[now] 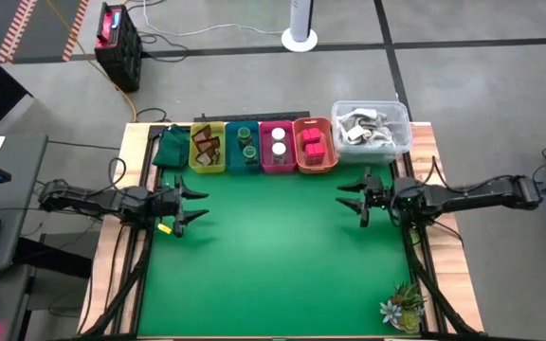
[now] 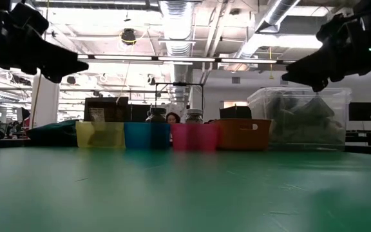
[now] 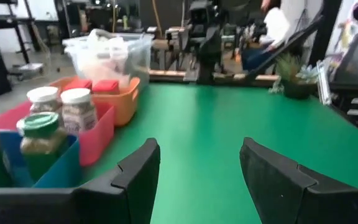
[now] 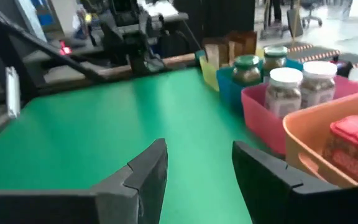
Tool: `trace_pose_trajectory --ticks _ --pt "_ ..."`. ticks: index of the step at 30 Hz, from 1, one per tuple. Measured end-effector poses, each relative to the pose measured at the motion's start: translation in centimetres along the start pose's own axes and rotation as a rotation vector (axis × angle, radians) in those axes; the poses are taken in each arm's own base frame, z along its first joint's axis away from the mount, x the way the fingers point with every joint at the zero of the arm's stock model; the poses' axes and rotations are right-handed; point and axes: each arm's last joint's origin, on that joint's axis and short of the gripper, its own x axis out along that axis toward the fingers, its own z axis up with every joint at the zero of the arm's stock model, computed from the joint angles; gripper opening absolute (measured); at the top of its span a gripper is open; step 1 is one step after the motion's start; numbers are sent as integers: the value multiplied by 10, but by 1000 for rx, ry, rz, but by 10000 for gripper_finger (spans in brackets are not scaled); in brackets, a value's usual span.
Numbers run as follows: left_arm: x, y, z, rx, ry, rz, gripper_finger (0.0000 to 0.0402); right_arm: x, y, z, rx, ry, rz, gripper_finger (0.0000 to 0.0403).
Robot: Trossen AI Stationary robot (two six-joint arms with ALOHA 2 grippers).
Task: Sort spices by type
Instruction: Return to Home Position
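The sorting looks complete: the brown packets (image 1: 207,147) lie in the yellow bin (image 1: 208,170), the green-capped jars (image 1: 247,142) stand in the blue bin (image 1: 245,170), the white-capped jars (image 1: 279,140) in the pink bin (image 1: 278,170), and the red blocks (image 1: 314,144) in the orange bin (image 1: 317,170). The bins form one row at the far edge of the worktop (image 1: 282,256). The left hand (image 1: 202,206) hovers above the worktop near its left side and the right hand (image 1: 344,196) near its right side. Each has its fingers apart and holds nothing. To go home well, I think each arm should draw back toward its own side, at a height clear of the bins, so that no finger catches a rim. The right arm should also mind the clear tub (image 1: 373,128) close by.
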Motion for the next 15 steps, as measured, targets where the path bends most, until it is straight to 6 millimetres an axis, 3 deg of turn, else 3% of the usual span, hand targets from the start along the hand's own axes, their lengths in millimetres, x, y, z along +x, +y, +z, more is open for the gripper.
trace_pose_trajectory --ticks 6,15 --pt "1 -2 -5 38 -17 -51 212 -1 3 -6 8 -14 33 207" --pt "2 -1 -8 77 -32 -14 212 -2 0 -18 189 21 16 207"
